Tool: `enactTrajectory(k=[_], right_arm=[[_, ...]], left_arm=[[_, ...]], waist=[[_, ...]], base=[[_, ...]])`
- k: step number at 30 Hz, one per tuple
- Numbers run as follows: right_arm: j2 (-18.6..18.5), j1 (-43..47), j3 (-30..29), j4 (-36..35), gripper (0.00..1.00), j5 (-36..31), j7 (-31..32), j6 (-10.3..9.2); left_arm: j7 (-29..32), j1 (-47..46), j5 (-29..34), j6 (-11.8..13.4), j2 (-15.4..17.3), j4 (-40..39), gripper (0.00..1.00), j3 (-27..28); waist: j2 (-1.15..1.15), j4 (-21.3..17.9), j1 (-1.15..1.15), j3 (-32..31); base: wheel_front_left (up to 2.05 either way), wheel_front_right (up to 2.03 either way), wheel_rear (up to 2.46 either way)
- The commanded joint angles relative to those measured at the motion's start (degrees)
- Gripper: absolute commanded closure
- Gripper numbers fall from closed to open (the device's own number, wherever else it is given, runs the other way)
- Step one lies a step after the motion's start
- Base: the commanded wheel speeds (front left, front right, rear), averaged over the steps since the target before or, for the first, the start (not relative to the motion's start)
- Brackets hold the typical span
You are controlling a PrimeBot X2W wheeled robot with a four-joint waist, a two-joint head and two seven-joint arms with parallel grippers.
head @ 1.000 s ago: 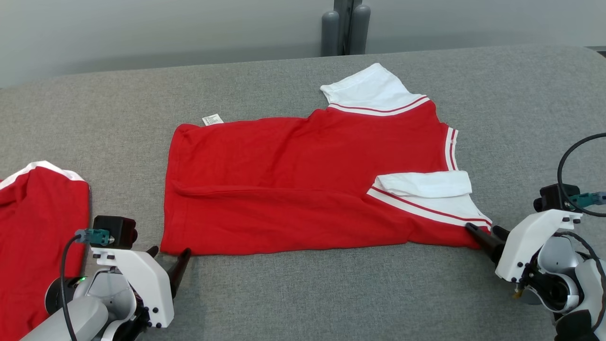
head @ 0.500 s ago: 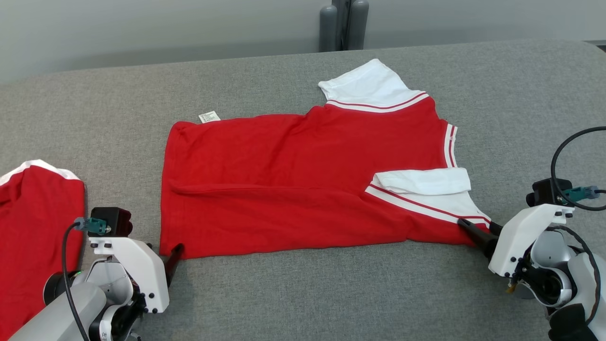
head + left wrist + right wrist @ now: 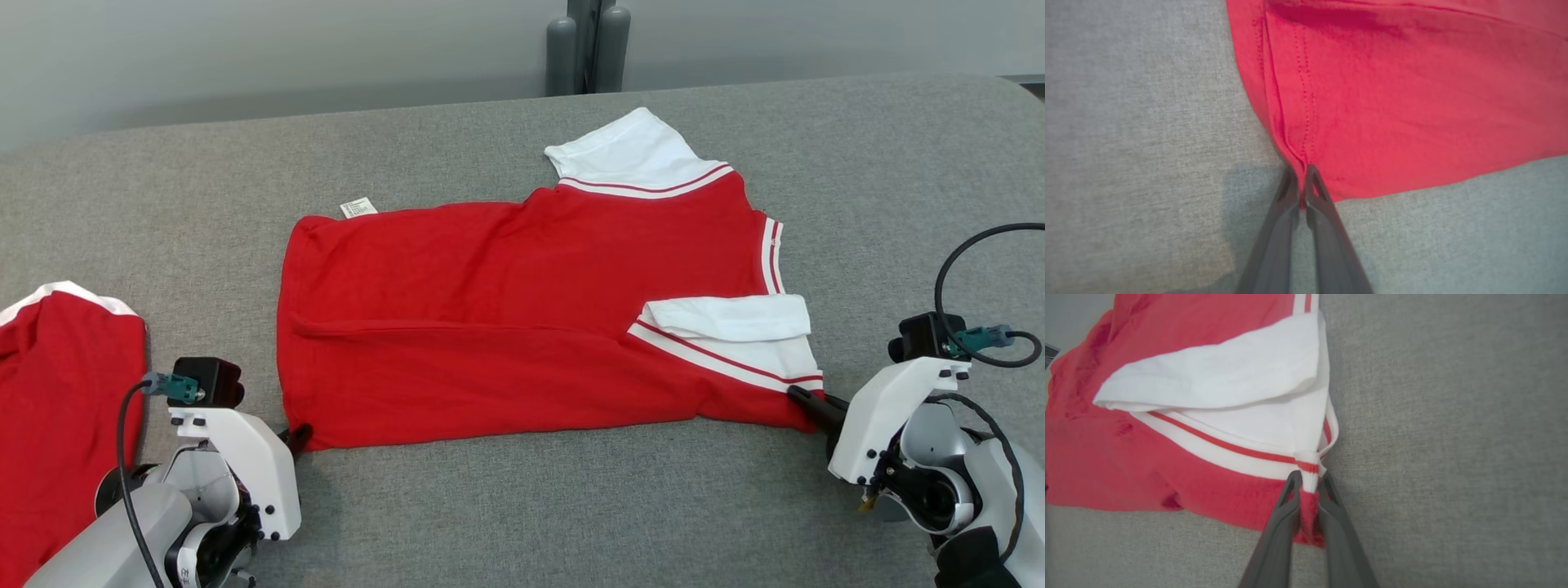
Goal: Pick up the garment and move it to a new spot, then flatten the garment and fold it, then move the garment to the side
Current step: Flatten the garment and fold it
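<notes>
Both grippers have closed since a sec ago: they were spread wide at the cloth, now each is pressed together on it. The shirt (image 3: 506, 327), red w/ white sleeves, lies flat-ish across the middle of the grey table (image 3: 522, 506), collar end toward the table's right end, hem toward its left end. On the table's near side the left gripper (image 3: 298, 433) pinches the hem corner; the wrist view shows red fabric caught between its tips. The right gripper (image 3: 804, 398) pinches the shoulder corner just below the striped white trim. One sleeve (image 3: 727, 318) is folded back over the red body, by the right gripper. A small white label (image 3: 353, 207) pokes out on the table's far side. Another red garment (image 3: 65, 392) sits at the table's left end, apart from the shirt.
</notes>
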Motion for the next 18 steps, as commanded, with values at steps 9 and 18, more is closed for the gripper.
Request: enactTrajectory(k=[9,18], right_arm=[[-1.00,1.11,1.67,-0.04,1.00,2.33,-1.45,0.01],[-3.53,3.65,1.31,-0.88,1.00,3.47,-0.79,0.01]], left_arm=[[-0.86,-0.27,0.00,-0.68,0.59,0.72,1.00,-0.02],[0.09,2.52,0.43,0.82,3.07,-2.94,1.00,-0.98]], waist=[[0.00,0.12,0.00,-0.94],[0.00,0.44,0.00,-3.54]], base=[[0.00,0.00,0.00],[0.00,0.00,0.00]])
